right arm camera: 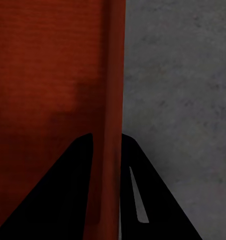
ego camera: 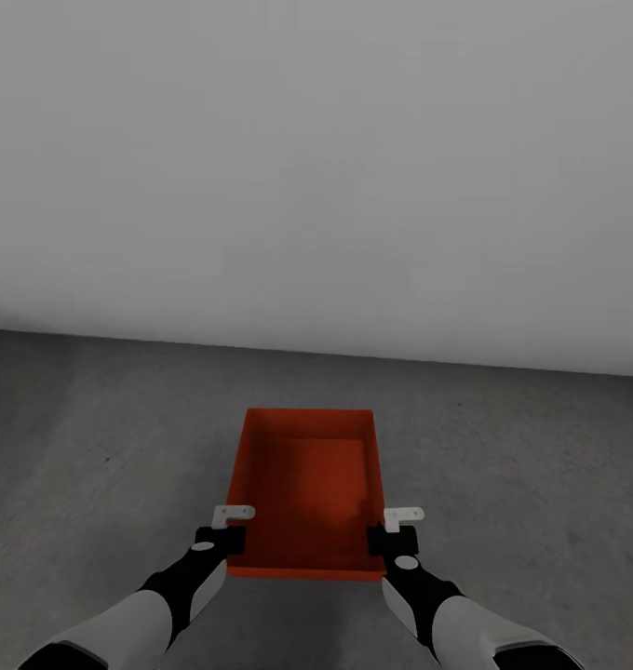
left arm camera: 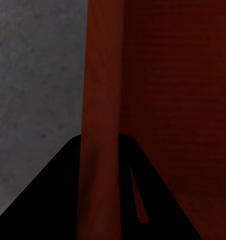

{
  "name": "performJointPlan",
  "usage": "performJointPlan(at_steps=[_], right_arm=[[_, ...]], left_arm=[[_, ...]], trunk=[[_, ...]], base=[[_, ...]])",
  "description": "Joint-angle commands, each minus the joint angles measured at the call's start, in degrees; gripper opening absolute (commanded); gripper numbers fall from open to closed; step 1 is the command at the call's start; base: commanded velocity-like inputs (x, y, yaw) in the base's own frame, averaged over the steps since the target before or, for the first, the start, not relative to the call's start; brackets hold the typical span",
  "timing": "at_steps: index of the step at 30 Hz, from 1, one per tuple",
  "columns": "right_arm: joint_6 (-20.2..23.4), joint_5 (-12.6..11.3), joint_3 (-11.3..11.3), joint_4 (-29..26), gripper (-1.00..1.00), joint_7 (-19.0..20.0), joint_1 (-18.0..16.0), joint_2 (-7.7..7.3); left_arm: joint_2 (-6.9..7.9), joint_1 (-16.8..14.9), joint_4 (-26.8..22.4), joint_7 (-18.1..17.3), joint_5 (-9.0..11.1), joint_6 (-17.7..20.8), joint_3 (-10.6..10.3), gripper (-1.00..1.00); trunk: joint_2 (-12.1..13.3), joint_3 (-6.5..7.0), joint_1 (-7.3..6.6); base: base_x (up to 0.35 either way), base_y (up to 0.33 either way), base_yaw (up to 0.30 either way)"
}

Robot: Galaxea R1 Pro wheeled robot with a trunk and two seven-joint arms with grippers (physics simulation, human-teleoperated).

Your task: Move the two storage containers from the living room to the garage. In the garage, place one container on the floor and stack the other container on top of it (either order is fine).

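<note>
Both my claws pinch one orange-red bin point(ego camera: 307, 484): my left claw point(ego camera: 225, 532) on its left wall, my right claw point(ego camera: 397, 532) on its right wall. Both arms reach forward, side by side. Up close, my dark fingers point(left arm camera: 53, 200) sit on each side of a wall. Grey floor point(ego camera: 102, 447) lies below. Past the bin stands a white wall point(ego camera: 316, 167).

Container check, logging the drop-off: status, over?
Left gripper shut on container's left wall, right gripper shut on right wall. Container over concrete floor, grey wall ahead. No obstruction seen.
</note>
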Motion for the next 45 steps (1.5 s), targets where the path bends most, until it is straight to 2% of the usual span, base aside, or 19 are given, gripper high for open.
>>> performJointPlan(at_steps=[1,10,22,23,24,45], right_arm=[[-0.2,0.0,-0.9,0.1,-1.0,-2.7,0.0,0.0],[-0.1,0.0,-1.0,0.1,-1.0,-2.7,0.0,-0.04],[-0.2,-0.1,-0.9,0.1,-1.0,-2.7,0.0,-0.03],[-0.2,-0.1,-0.9,0.1,1.0,-2.7,0.0,-0.03],[-0.2,-0.1,-0.9,0.1,1.0,-2.7,0.0,0.01],[-0.1,-0.2,-0.9,0.1,1.0,-2.7,0.0,0.05]], left_arm=[[-0.31,-0.1,-0.3,0.6,0.4,0.1,1.7,-1.0],[-0.31,-0.1,-0.3,0.6,0.4,0.1,1.7,-1.0],[-0.25,-0.1,-0.3,0.6,0.4,0.2,1.7,-1.0],[-0.26,0.0,-0.3,0.6,0.4,0.3,1.7,-1.0],[-0.36,0.0,-0.1,0.6,0.4,0.6,1.7,1.0],[-0.63,-0.1,-0.3,0.5,0.4,0.3,1.6,1.0]], trunk=[[-0.4,-0.22,0.22],[-4.0,-1.83,2.2],[-4.0,-1.83,2.2],[-4.0,-1.83,2.2],[-4.0,-1.83,2.2],[-4.0,-1.83,2.2]], base=[[0.0,0.0,0.0],[0.0,0.0,0.0],[0.0,0.0,0.0],[0.0,0.0,0.0],[0.0,0.0,0.0],[0.0,0.0,0.0]])
